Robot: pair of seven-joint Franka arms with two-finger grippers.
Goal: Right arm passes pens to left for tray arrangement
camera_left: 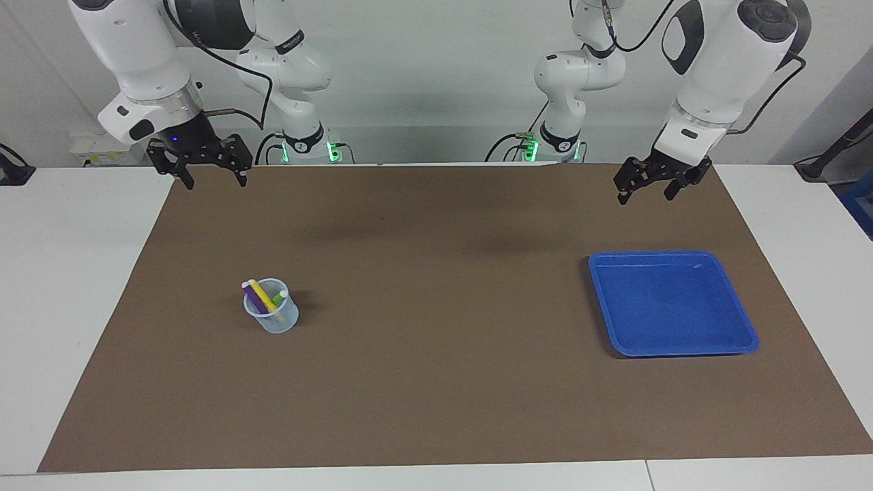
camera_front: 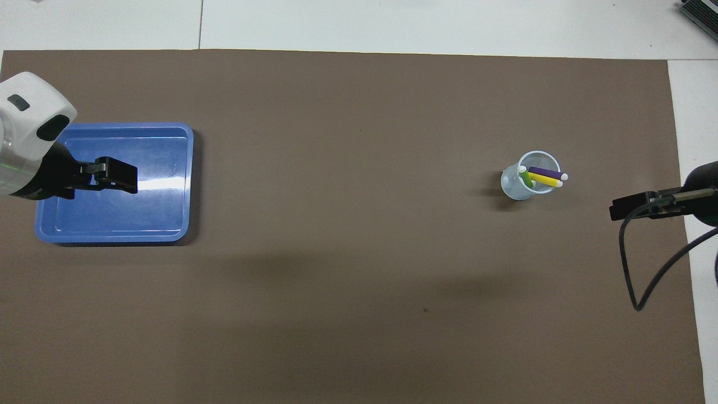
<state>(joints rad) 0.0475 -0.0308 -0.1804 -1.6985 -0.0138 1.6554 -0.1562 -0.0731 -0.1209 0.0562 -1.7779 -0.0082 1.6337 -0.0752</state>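
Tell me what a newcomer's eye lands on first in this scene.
The bright blue tray stands out most, lying empty on the brown mat toward the left arm's end of the table. Next comes the small clear cup toward the right arm's end, holding green, purple and yellow pens. The left gripper and right gripper both hang open above the mat, holding nothing.
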